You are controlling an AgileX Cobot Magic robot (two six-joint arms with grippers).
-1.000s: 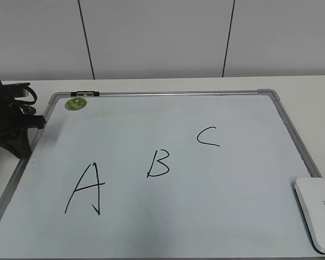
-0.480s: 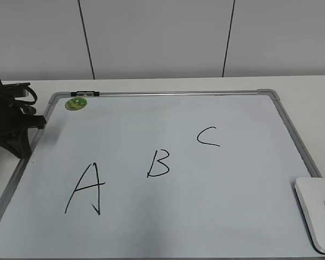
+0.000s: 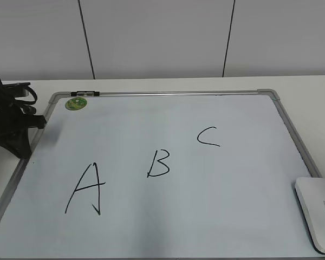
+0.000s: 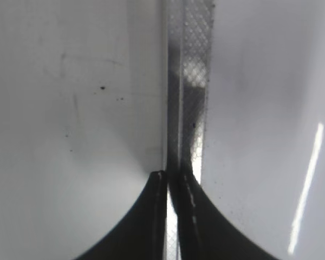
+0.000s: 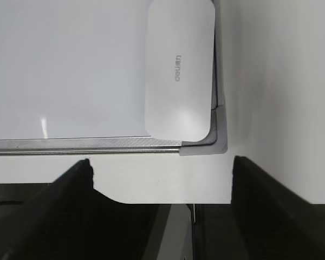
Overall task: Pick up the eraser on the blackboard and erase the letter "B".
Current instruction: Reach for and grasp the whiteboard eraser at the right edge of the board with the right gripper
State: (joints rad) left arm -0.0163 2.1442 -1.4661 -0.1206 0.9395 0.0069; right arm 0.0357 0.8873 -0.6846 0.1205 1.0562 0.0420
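Observation:
The white eraser (image 3: 317,212) lies on the bottom right corner of the blackboard (image 3: 168,93); it also shows in the right wrist view (image 5: 179,70), near that view's top. The black letter "B" (image 3: 158,163) is near the board's middle, between a larger "A" (image 3: 86,189) and a "C" (image 3: 208,136). My left gripper (image 3: 16,142) is shut and empty at the board's left frame (image 4: 187,81), fingertips (image 4: 173,176) over the frame. My right gripper (image 5: 161,162) is open and empty, over the table in front of the board's corner, and is out of the exterior view.
A small round green magnet (image 3: 75,103) sits at the board's top left, beside a black clip on the frame (image 3: 86,93). The white table (image 3: 309,89) surrounds the board. A wall stands behind.

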